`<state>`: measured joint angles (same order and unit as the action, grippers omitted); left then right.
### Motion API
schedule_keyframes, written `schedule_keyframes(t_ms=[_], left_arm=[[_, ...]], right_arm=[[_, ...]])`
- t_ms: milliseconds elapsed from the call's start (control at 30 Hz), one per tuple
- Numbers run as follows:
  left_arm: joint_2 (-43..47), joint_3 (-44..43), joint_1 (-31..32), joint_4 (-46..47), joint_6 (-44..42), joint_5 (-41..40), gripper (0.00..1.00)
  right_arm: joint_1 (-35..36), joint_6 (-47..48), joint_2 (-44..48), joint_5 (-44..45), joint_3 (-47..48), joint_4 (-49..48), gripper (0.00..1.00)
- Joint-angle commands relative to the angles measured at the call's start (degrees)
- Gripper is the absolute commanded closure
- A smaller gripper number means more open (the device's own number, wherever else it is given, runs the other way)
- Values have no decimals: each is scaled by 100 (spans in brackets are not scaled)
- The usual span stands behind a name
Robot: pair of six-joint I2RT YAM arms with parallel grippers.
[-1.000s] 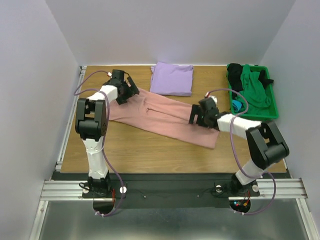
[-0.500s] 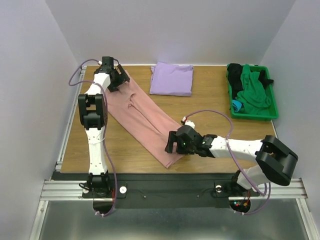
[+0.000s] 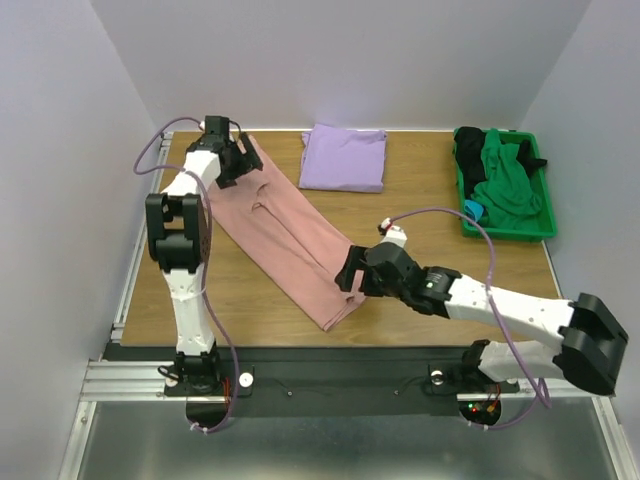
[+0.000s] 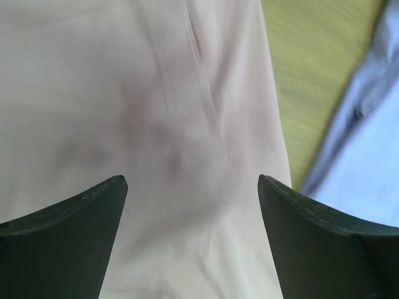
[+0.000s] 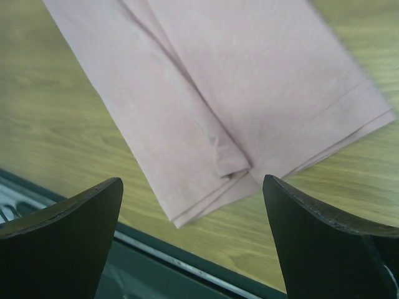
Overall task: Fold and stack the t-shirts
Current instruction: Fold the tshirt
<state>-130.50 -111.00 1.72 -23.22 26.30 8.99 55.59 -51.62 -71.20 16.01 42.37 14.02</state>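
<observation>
The dusty-pink t-shirt [image 3: 285,235] lies as a long folded strip, running from the far left of the table to the near middle. No print shows on it. My left gripper [image 3: 240,160] is open over its far end, with pink cloth [image 4: 187,156] filling the left wrist view. My right gripper [image 3: 350,280] is open over the strip's near end [image 5: 212,149], where the layered hems show. The lavender t-shirt [image 3: 345,157] lies folded at the back middle; its edge shows blurred in the left wrist view [image 4: 368,156].
A green bin [image 3: 540,215] with green, black and blue clothes stands at the back right. The table's near edge and a metal rail [image 5: 187,265] lie just beyond the strip's near end. White walls close in the sides and back.
Over the last second the pink strip swung from lying across the table to running diagonally towards the front. My right arm moved to the front with its end; my left stayed near the far left corner.
</observation>
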Motion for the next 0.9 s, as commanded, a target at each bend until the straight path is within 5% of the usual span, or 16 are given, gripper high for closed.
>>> schedule_keyframes(t_ms=[0, 267, 467, 633, 867], left_arm=[[2829, 1726, 670, 510, -29, -512, 2], [5946, 5742, 2961, 1329, 1122, -1681, 2], [7168, 7257, 5114, 1189, 2165, -1874, 2], [6803, 7251, 6425, 1031, 2467, -2172, 2], [5413, 6444, 7123, 461, 2046, -2577, 6]], right_arm=[[31, -304, 536, 1006, -62, 74, 0], [-188, -455, 1573, 1642, -580, 276, 0], [-1102, -183, 1540, 985, -739, 391, 0], [-1375, 116, 907, 800, -616, 391, 1], [-1639, 161, 116, 359, -414, 373, 9]])
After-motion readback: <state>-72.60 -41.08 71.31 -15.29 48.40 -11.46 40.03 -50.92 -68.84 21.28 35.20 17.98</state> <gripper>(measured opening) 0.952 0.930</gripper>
